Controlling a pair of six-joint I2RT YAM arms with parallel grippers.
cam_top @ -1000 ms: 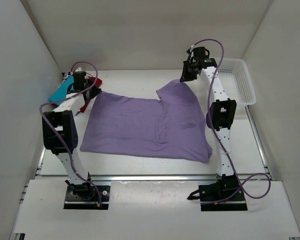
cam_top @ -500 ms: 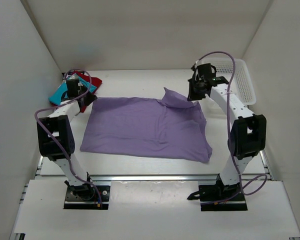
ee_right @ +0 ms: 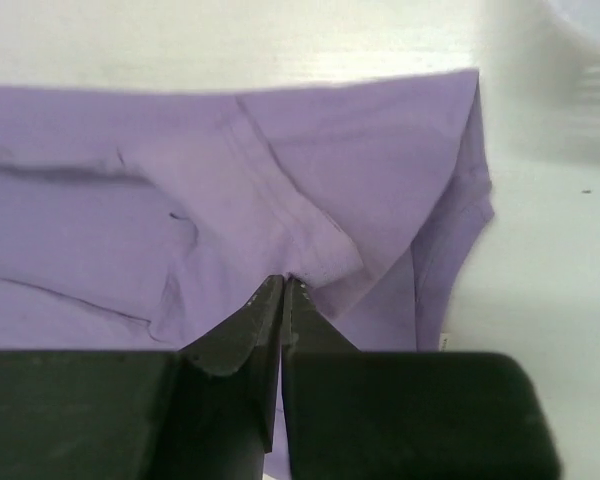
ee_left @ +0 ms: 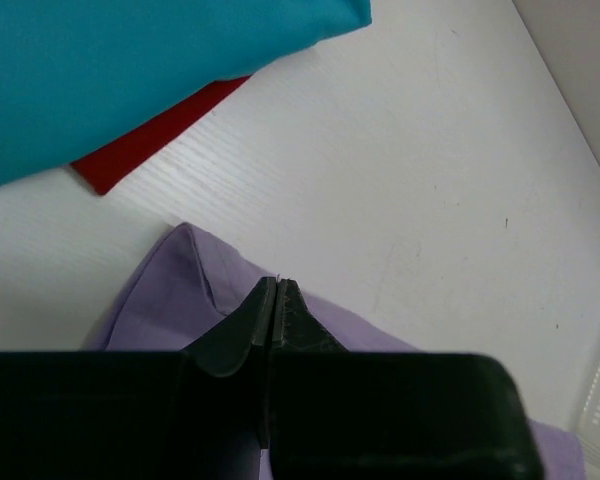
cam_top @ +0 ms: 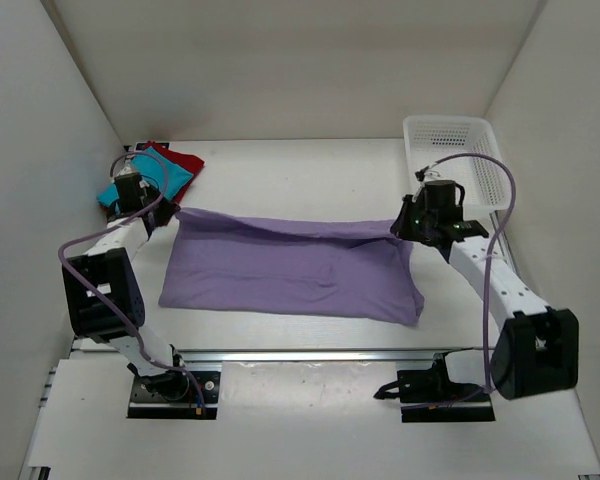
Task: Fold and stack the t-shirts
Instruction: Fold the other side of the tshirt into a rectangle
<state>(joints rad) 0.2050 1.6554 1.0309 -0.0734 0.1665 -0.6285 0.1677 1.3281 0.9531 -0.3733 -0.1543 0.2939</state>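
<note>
The lavender t-shirt (cam_top: 290,275) lies spread across the middle of the table, its far edge lifted into a taut fold line between the two grippers. My left gripper (cam_top: 168,213) is shut on the shirt's far-left corner (ee_left: 170,290); its fingertips (ee_left: 277,286) are pressed together over the fabric. My right gripper (cam_top: 400,228) is shut on a pinched hem at the far-right side, where cloth bunches at the tips (ee_right: 298,280). The teal t-shirt (ee_left: 130,70) lies folded on the red t-shirt (ee_left: 150,140) in the far-left corner (cam_top: 175,160).
A white mesh basket (cam_top: 460,135) stands at the far right, just beyond the right arm. White walls close in the table on the left, right and back. A metal rail (cam_top: 310,352) runs along the near edge.
Both grippers have come towards the near side, drawing the lavender shirt's far edge with them. The raised right sleeve part is now pulled flat into a straight fold, and the right arm has swung outwards.
</note>
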